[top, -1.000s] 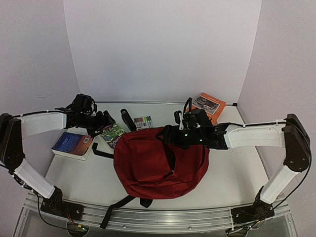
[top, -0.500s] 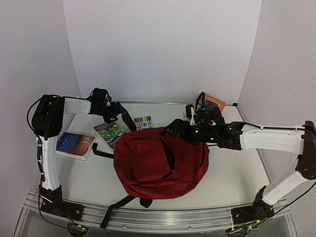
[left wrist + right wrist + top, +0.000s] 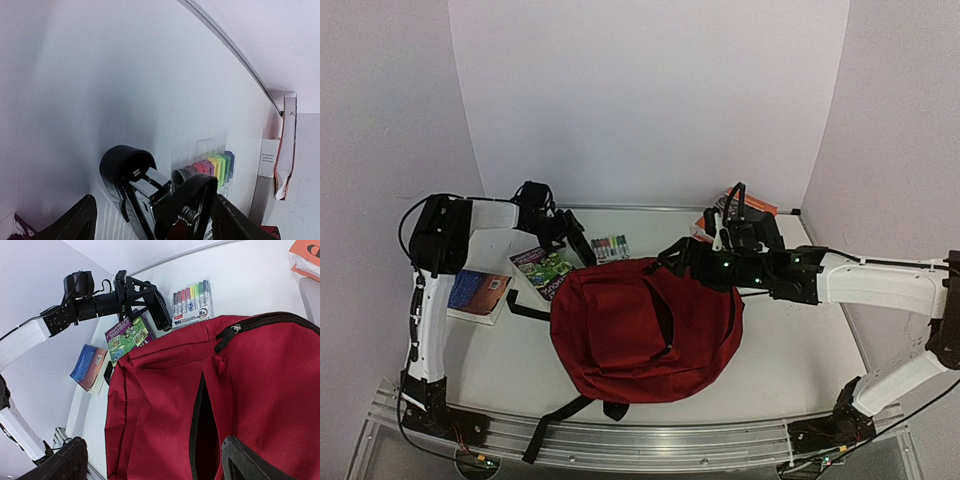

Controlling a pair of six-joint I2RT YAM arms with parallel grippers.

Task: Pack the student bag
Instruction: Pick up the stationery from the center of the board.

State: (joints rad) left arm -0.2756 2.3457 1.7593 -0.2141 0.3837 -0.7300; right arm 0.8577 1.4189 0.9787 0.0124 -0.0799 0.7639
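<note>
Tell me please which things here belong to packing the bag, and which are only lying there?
In the job now:
student bag
black stapler, between the open fingers of the left end effector

Lying untouched, perhaps to pack later:
marker pack
green book
blue book
orange item

Soft, even, faintly violet light fills every view, the white surface [image 3: 790, 340] showing only a pale shadow beside the dark red fabric backpack [image 3: 630, 340] and a broad grey one in the left wrist view, while both wrist views bow straight edges and blur their dark pincer fingers [image 3: 250, 460].
</note>
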